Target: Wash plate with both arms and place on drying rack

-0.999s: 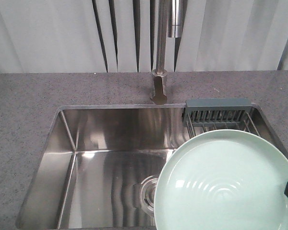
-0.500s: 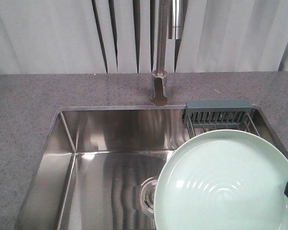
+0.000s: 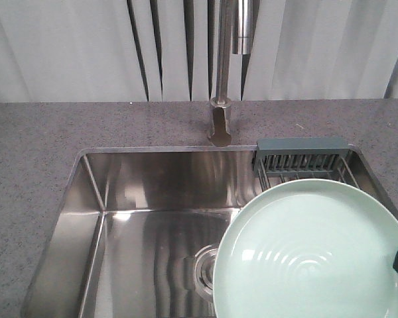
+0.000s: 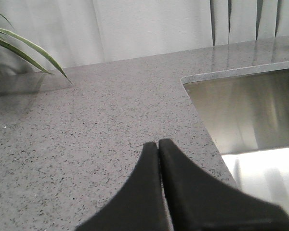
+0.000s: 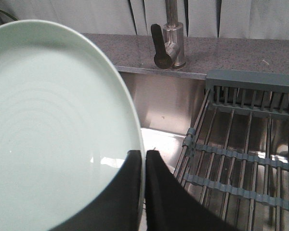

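One plate (image 3: 312, 252), pale mint green with faint concentric rings at its centre, fills the lower right of my front view. It is held over the right part of the sink (image 3: 146, 199), its face turned up toward the camera and its lower edge cut off by the frame. My right gripper (image 5: 145, 153) is clamped on the plate's rim: in the right wrist view the rim's thin edge runs up from between the two black fingers, one on each face. In the front view only a small black part of that gripper shows at the plate's right edge.

Just behind the plate, the drying rack (image 5: 241, 159) sits in the right end of the sink, its thin wires running between grey-blue bars. The plate hides the rack's near part; I cannot tell whether the two touch. The plate's left edge also covers part of the drain (image 3: 204, 268).

My left gripper (image 4: 158, 143) hangs over the speckled grey countertop (image 4: 86, 120), left of the sink's corner, its fingertips pressed together with nothing between them. The faucet (image 3: 220, 99) stands behind the sink, ahead of a pale curtain (image 3: 66, 46). Plant leaves (image 4: 24, 45) reach in at the far left.
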Tool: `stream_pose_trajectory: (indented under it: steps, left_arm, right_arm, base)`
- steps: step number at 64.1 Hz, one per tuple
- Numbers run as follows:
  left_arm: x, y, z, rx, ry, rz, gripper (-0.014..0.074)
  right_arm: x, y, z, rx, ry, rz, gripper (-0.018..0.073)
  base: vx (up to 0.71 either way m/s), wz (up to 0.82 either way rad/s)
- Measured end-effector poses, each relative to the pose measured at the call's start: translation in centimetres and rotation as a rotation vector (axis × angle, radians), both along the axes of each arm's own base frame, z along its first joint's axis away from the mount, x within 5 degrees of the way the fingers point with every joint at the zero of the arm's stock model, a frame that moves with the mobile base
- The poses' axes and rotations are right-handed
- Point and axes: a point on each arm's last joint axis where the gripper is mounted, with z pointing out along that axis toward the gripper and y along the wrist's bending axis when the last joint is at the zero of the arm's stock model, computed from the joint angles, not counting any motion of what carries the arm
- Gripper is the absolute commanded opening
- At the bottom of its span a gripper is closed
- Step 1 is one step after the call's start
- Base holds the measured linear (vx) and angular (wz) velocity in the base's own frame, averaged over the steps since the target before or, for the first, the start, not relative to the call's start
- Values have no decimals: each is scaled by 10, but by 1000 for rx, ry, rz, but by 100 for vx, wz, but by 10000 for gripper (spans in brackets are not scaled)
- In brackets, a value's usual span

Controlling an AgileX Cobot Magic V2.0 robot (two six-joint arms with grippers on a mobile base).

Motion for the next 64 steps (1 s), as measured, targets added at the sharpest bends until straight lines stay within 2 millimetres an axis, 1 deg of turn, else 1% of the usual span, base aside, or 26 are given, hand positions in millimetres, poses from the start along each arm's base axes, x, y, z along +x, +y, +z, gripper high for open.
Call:
stream_pose_trajectory:
  steps: [37, 43, 56, 64]
  left_arm:
    - [0, 0, 0, -5, 0, 0, -6]
    - [0, -1, 0, -80, -3, 0, -6]
    - [0, -5, 1, -449, -10, 7, -6]
    - [0, -6, 2, -550, -11, 7, -6]
  right_arm:
    - [0, 0, 0, 0, 0, 0, -1]
    - [0, 0, 0, 0, 0, 0, -1]
    - [0, 0, 0, 0, 0, 0, -1]
    - [0, 0, 0, 0, 0, 0, -1]
  base:
    - [0, 0]
    - [0, 0]
    - [0, 0]
    - [0, 0]
